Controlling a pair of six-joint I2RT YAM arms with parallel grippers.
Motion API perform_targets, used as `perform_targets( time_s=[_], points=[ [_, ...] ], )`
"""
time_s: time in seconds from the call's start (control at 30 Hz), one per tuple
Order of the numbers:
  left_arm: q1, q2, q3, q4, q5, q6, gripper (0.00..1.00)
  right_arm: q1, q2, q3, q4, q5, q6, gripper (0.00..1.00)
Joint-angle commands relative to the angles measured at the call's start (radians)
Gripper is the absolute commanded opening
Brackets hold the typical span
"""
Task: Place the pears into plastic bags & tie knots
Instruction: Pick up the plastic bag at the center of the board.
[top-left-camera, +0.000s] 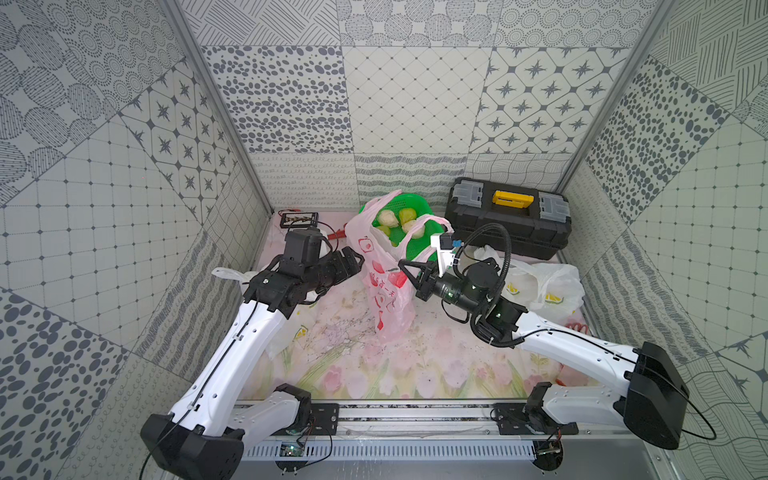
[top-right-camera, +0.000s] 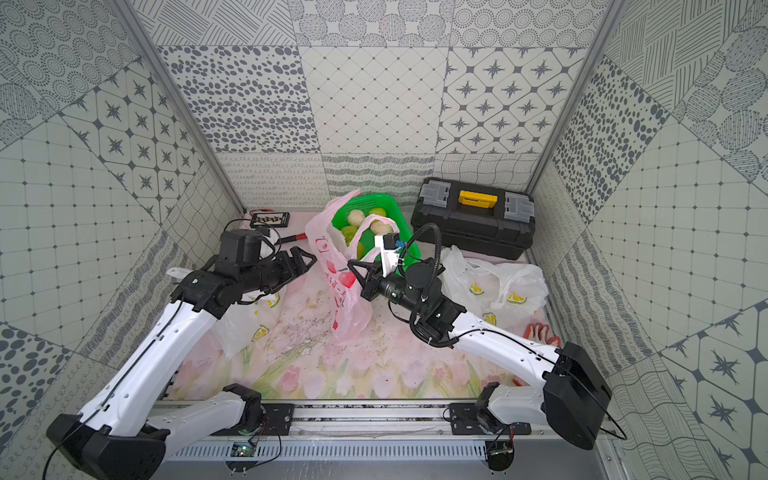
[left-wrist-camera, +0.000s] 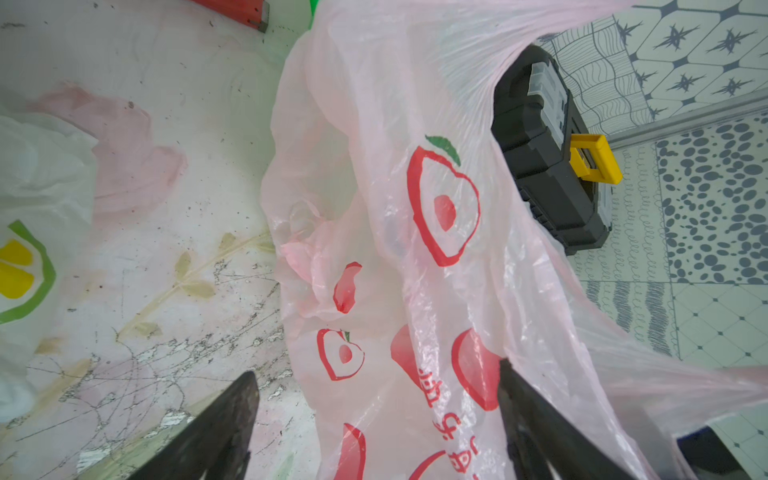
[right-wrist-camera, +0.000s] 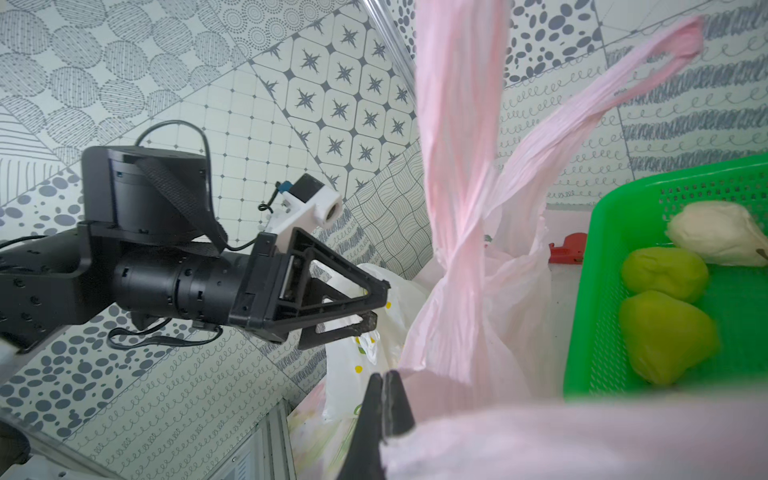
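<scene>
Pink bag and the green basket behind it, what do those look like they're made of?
Pink bag: thin plastic film, glossy and translucent; it crinkles and shows glare streaks. Green basket: probably rigid moulded plastic with a smooth sheen, its walls perforated in a fine mesh.

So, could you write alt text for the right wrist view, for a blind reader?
The right hand, shut, pinches the edge of a pink bag whose twisted handles stand up. The open left hand hovers beside it; a green basket holds three pears.
</scene>
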Motion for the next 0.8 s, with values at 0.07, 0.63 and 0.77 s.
perform_targets(
  time_s=[0.07,0.63,0.77],
  points=[
    [0.011,0.026,-0.045,0.218,0.128,-0.161,0.94,0.042,0.028,-0.009,0.131,0.005,-0.045,0.00],
    [0.051,0.097,-0.085,0.357,0.172,-0.199,0.88,0.093,0.101,-0.009,0.209,0.012,0.000,0.02],
    [0.051,0.094,-0.093,0.316,0.165,-0.148,0.63,0.093,0.095,-0.018,0.216,0.028,0.012,0.06]
  ],
)
